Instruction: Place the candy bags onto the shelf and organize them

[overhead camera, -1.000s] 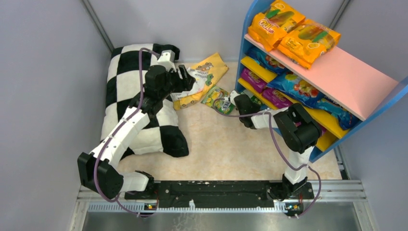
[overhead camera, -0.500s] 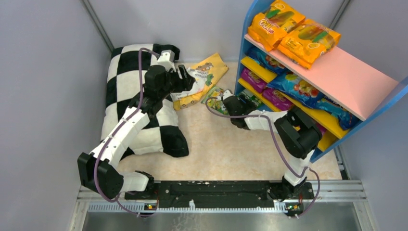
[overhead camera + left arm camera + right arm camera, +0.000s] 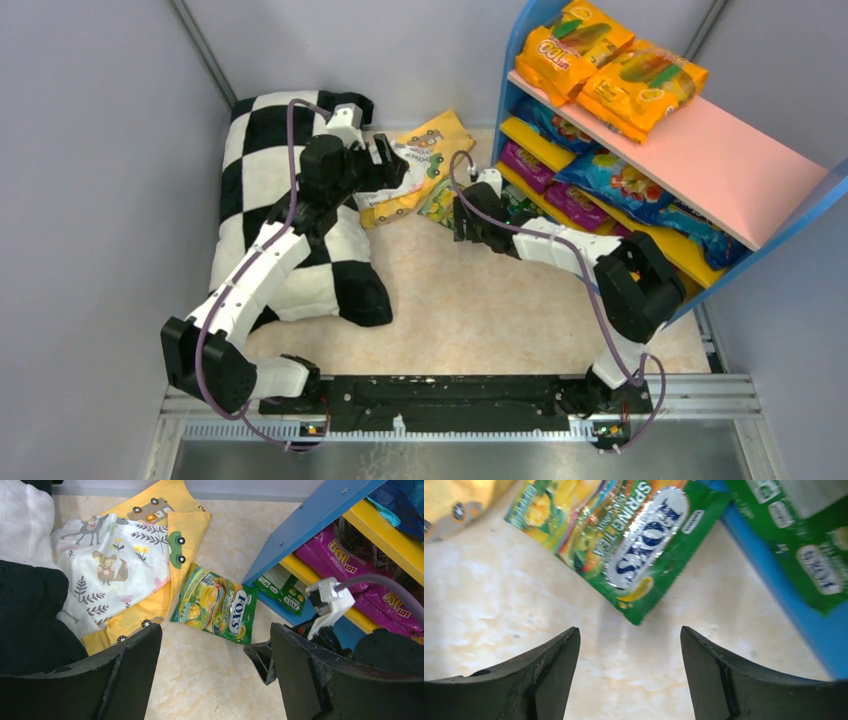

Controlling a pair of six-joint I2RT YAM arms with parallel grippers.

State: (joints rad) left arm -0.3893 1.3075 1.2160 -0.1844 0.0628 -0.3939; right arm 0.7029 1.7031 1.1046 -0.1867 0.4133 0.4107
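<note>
**Right claw** (image 3: 628, 630): jaws spread wide, empty.
**Green candy bag** (image 3: 624, 545): flat on the floor just ahead of the right claw's tips, its near corner pointing into the gap, touching neither finger.
**Shelf** (image 3: 774, 590): ahead and to the right of that claw. A second green bag (image 3: 809, 535) lies on the lowest board.
**Left claw** (image 3: 214, 630): jaws wide apart, empty. The same green bag lies ahead of it, with a patterned yellow cloth (image 3: 125, 565) ahead and to its left.
</note>
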